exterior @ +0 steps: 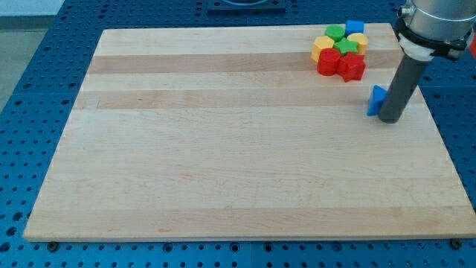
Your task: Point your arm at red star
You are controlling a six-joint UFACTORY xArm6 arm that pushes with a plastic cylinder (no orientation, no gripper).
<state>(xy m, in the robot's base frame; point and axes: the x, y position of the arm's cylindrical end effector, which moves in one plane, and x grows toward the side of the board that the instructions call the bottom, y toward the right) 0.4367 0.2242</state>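
Light wooden board (238, 149) sits on a blue perforated metal table (44, 89). Using the red star-shaped block (352, 67) as landmark.

Red star block is near the board's top-right corner, at the lower right edge of a tight cluster. Around it:
- red round-ish block (327, 62), touching it on the view's left
- green star-shaped block (345, 47), just above it, touching
- yellow block (360, 40), up and slightly to the view's right of it; shape not clear
- yellow hexagon-like block (321, 47), up and to the view's left
- green block (335, 33), further up, behind the green star; shape hard to read
- blue block (354, 27), topmost of the cluster, near the board's top edge; looks cube-like

Separate from the cluster: a blue block (376, 100), below and to the view's right of the red star, apart from it. Partly hidden by the rod, so its shape is unclear.

Dark cylindrical rod (401, 82) comes down from the arm at the view's top right. My tip (390, 120) rests on the board, below and to the right of the red star, well clear of it, right against the separate blue block's right side. Contact looks likely but can't confirm.

No claw on this rig, just the rod, so nothing to grip or release
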